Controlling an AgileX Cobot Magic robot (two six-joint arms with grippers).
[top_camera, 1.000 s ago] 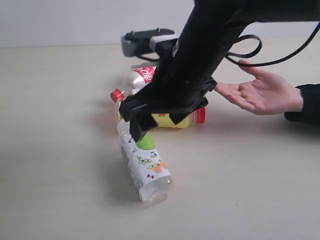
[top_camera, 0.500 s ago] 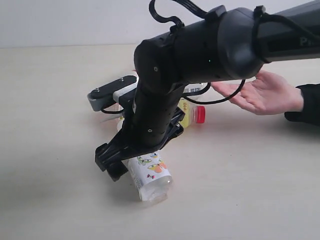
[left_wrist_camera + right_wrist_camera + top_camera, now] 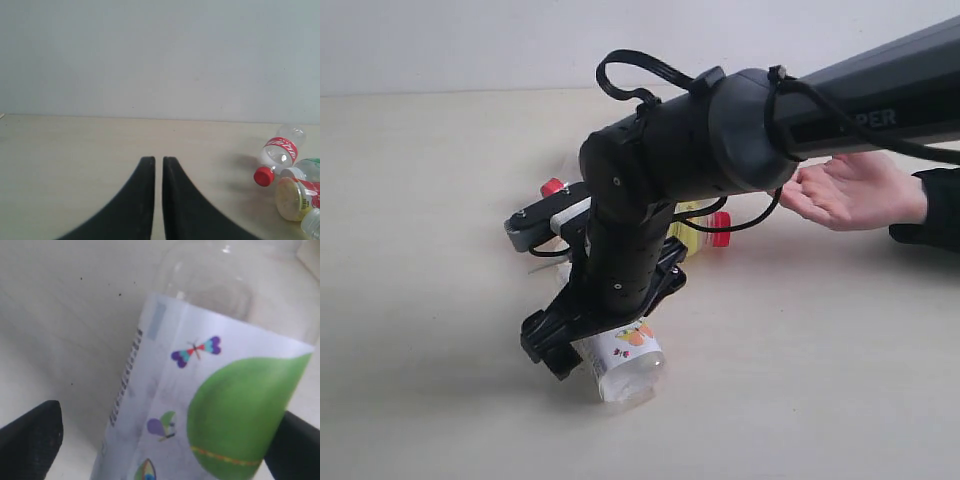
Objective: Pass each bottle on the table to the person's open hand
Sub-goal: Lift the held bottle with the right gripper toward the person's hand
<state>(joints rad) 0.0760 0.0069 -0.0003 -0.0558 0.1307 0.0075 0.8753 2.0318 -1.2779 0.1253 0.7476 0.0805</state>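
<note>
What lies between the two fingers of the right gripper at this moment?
The butterfly bottle, lying on the table, sits in the gap between the wide-open fingers. The right wrist view shows this.

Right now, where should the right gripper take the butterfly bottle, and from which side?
Grip the labelled middle of the butterfly bottle, coming from above: it lies on its side on the table, and the open right gripper straddles its round body there.

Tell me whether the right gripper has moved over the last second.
Yes. The right gripper slid down and left in the exterior view, along the unmoved butterfly bottle, from its neck toward its base.
</note>
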